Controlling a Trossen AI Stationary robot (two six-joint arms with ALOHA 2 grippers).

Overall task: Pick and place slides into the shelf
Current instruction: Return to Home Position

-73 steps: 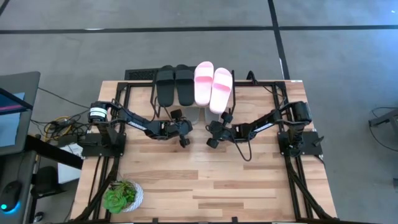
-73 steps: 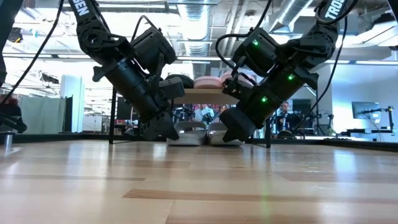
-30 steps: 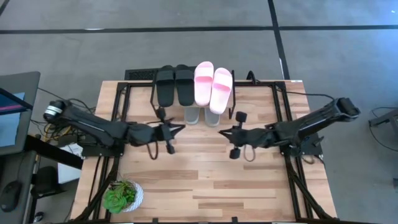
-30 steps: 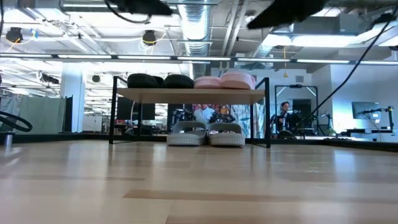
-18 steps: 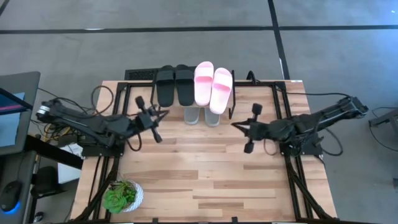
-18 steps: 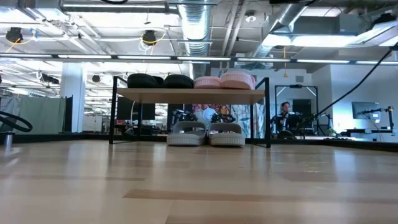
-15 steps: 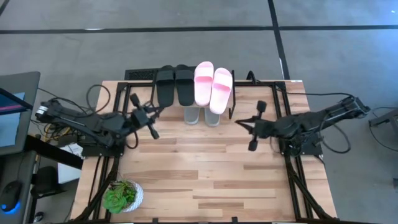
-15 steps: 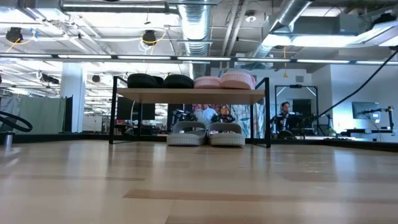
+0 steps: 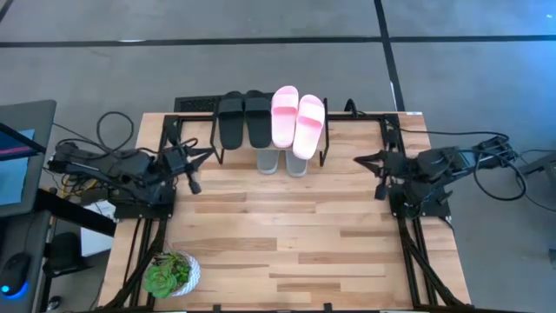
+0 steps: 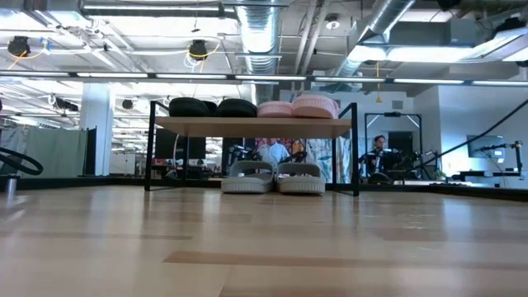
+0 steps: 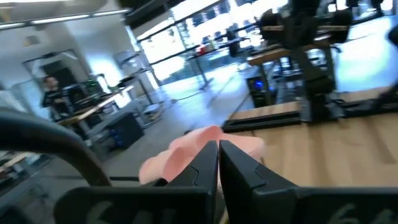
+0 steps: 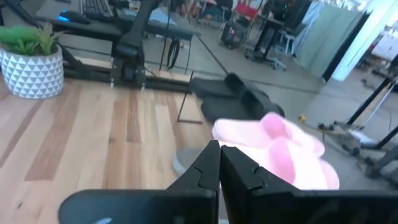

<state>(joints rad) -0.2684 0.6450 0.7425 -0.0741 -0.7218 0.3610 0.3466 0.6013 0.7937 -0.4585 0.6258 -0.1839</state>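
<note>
The shelf (image 10: 252, 125) stands at the table's far edge on thin black legs. On its plank top lie the black slides (image 9: 244, 119) and, to their right, the light pink slides (image 9: 297, 120). The grey-green slides (image 10: 275, 177) rest on their soles on the table under the plank. My left gripper (image 9: 191, 167) is shut and folded back by the table's left edge, left of the shelf. My right gripper (image 9: 375, 172) is shut by the right edge. The right wrist view shows the pink slides (image 12: 273, 149) past the shut fingers. Neither arm shows in the low view.
A potted plant (image 9: 170, 275) in a white pot stands near the table's near left corner. Black frame rails run along both side edges. Cables (image 9: 104, 139) lie by the left arm's base. People and desks show in the room behind the shelf (image 10: 379, 153).
Both arms have drawn back from the middle of the table, the left toward the left edge and the right toward the right edge, and folded in over their bases. They rose out of the low view. The slides and shelf have stayed where they were.
</note>
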